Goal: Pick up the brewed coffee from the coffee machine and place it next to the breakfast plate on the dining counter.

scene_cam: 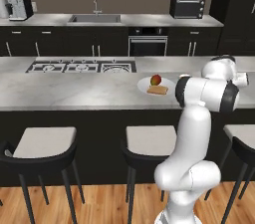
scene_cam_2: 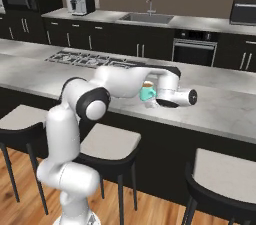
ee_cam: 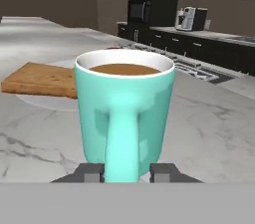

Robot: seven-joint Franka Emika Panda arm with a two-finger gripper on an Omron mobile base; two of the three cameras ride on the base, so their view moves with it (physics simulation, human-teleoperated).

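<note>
The brewed coffee [ee_cam: 124,108], a teal mug with brown coffee at its rim, is upright low over the grey dining counter [ee_cam: 209,123]; I cannot tell whether its base touches. My gripper [ee_cam: 127,172] is open around it, with the mug's handle between the two dark fingertips [ee_cam: 91,172]. Just beyond the mug lies the breakfast plate [ee_cam: 45,101] with its toast [ee_cam: 42,79]. In the right base view the mug [scene_cam_2: 147,92] sits at my gripper [scene_cam_2: 151,100]. The left base view has the plate [scene_cam: 157,86] with a red-orange fruit [scene_cam: 156,79]. The coffee machine [scene_cam: 19,6] stands on the far back counter.
A gas cooktop [scene_cam: 82,65] is set into the counter left of the plate. Pale-seated bar stools [scene_cam: 45,142] line the near side of the dining counter [scene_cam: 74,91]. A sink [scene_cam: 94,18], an oven [scene_cam: 148,44] and a microwave [scene_cam: 187,7] sit along the back wall.
</note>
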